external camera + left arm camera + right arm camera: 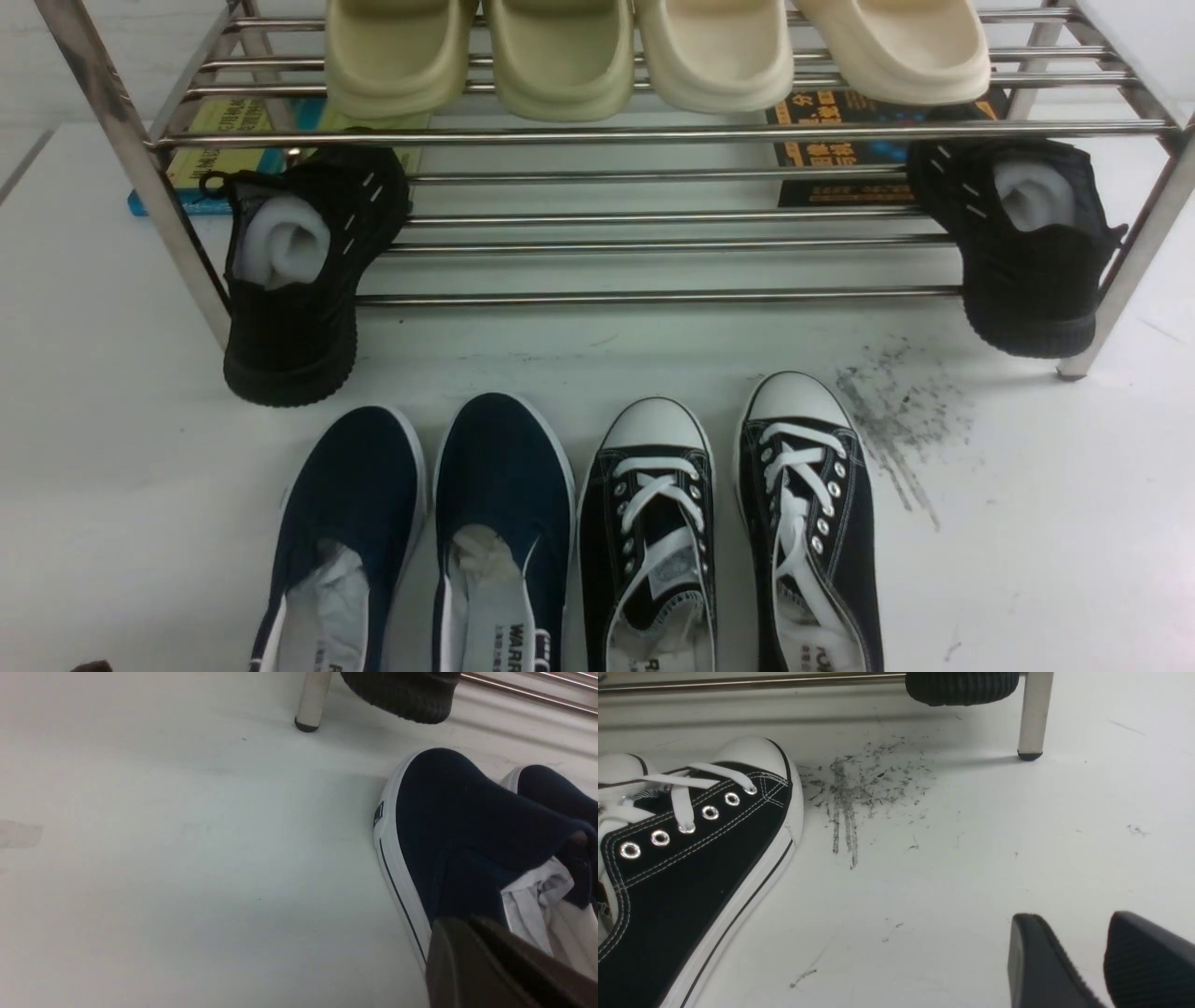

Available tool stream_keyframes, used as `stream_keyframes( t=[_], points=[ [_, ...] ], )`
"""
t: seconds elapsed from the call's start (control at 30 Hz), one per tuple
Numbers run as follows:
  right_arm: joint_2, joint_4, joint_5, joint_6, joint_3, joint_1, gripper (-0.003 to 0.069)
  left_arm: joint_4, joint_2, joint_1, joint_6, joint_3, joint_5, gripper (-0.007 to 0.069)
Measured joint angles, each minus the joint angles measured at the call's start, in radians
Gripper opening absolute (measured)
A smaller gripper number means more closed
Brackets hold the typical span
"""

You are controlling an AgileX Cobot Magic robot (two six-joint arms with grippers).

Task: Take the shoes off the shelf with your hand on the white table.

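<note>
The navy blue slip-on shoes (355, 495) (504, 485) stand side by side on the white table (112, 467) in front of the steel shelf (653, 299), toes toward it, with paper stuffing inside. In the left wrist view the left shoe (467, 826) lies just beyond my left gripper (455, 924), whose blurred fingers look pressed together with nothing between them. My right gripper (1069, 919) is open and empty over bare table, to the right of the lace-up sneakers. Neither gripper shows clearly in the front view.
Black lace-up sneakers (653, 523) (808, 504) stand right of the navy pair. Black knit shoes (299, 280) (1027, 243) hang off the lower tier's ends. Pale slippers (560, 56) fill the top tier. A grey scuff (896, 420) marks the table; books (224, 121) lie behind.
</note>
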Motion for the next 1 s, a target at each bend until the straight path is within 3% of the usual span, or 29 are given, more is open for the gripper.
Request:
stream_keyframes(
  t=[0.3, 0.6, 1.0],
  points=[
    [0.0, 0.0, 0.0, 0.0, 0.0, 0.0, 0.0237, 0.014, 0.0, 0.002, -0.011, 0.0, 0.0, 0.0054],
    [0.0, 0.0, 0.0, 0.0, 0.0, 0.0, 0.0237, 0.014, 0.0, 0.154, -0.052, 0.0, 0.0, 0.0065],
    [0.0, 0.0, 0.0, 0.0, 0.0, 0.0, 0.0237, 0.022, 0.0, 0.161, -0.052, 0.0, 0.008, 0.0072]
  ],
)
